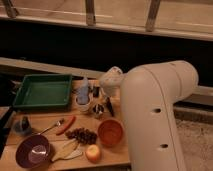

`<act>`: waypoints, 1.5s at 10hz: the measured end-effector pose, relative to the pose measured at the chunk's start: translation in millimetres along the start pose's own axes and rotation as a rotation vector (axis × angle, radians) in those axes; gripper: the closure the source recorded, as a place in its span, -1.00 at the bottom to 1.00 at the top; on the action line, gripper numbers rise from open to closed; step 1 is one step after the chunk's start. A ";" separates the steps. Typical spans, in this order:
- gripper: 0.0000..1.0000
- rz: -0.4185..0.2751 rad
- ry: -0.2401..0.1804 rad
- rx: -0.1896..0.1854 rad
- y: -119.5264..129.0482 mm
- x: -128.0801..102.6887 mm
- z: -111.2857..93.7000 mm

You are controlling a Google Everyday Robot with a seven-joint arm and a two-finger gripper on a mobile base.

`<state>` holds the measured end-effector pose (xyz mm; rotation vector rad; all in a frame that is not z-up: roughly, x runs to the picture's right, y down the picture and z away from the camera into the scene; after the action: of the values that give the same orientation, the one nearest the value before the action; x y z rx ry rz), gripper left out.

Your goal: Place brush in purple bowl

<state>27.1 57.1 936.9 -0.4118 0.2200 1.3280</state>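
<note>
A wooden bench (42,118) stood before a dark wall, and a bulky white arm (150,115) filled the right side of the view, hiding the bench's right edge. The arm reached toward the middle of the back edge, where the pincer (102,99) hung low over the bench, pointing down with its fingers spread and nothing plainly between them. A slim dark brush (109,107) lay slanted on the bench just beside the pincer, on its right; whether the two touched could not be told. A small shiny object (97,109) sat just left of the brush, and a white cup (82,103) with something blue in it stood left of that. A green tray (42,91) filled the back left corner. The purple bowl (33,151) sat in the front left corner, well apart from the brush. Near the front edge, from left to right, came a pale spatula (65,149), an apple (93,153) and an orange bowl (110,132). A dark cluster of fruit (82,135) lay in the middle, with a red pepper (66,125) and a spoon (50,127) to its left. A small dark cup (22,125) stood by the left edge.
</note>
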 end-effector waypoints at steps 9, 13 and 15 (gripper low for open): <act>0.46 0.003 0.043 -0.099 6.5 8.8 6.6; 0.76 -0.005 0.058 -0.113 8.9 12.6 9.6; 0.76 -0.012 0.063 -0.111 9.9 13.8 10.2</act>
<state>20.0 75.5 939.3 -0.5484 0.1971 1.3199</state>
